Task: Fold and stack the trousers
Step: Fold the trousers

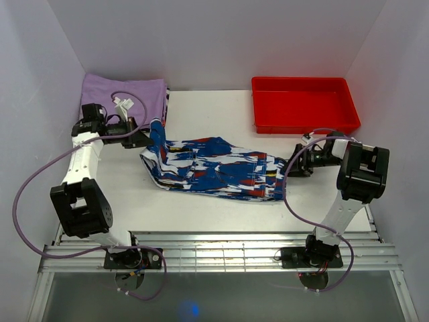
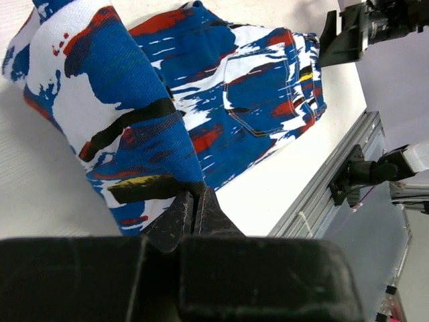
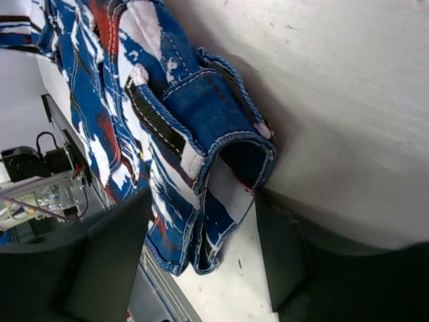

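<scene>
Lengthwise across the middle of the white desk [image 1: 221,208] lie the trousers [image 1: 214,168], their left end pulled up off the surface and their right end flat. A folded lilac cloth [image 1: 107,90] sits at the back left corner, just behind the left wrist. A red tray [image 1: 301,127] stands at the back right, near the right wrist but apart from the fabric. Purple cables [image 1: 27,181] loop beside both arms, and aluminium rails [image 1: 214,248] run along the near edge. From above the left jaws can be seen holding up a fold of the trousers, and the right jaws open at the trousers' right end. The left wrist camera shows the left jaws pinched tight on a raised fold of the trousers [image 2: 134,134], and also a stitched back pocket [image 2: 258,87] lying face up farther along. The right wrist camera shows the right jaws spread wide on either side of a doubled, stitched edge of the trousers [image 3: 201,134], with a gap on each side and nothing gripped.
</scene>
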`<state>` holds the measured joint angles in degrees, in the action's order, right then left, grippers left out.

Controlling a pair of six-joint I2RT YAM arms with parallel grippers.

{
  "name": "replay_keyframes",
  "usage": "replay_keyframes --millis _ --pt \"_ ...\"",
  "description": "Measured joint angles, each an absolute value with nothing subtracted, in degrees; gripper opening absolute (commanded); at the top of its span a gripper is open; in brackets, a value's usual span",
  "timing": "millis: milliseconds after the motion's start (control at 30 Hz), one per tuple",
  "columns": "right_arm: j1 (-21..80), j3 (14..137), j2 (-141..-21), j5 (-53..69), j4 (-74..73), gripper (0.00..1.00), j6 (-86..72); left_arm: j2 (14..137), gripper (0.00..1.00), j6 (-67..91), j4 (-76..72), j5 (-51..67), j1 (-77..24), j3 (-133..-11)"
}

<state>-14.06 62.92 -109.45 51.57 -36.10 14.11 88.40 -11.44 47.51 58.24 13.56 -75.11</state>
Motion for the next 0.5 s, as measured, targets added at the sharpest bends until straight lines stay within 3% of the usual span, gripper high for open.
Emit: replay_keyframes --millis 100,500 --pt "-13.4 61.6 -110.4 50.4 -33.9 0.10 13.0 88.4 0.00 -7.5 45.2 56.9 9.9 -75.3" --pt "-10.3 60.9 -112.5 52.7 -29.8 0.08 9.7 91.6 0.00 10.5 32.9 46.6 -17.4 -76.6"
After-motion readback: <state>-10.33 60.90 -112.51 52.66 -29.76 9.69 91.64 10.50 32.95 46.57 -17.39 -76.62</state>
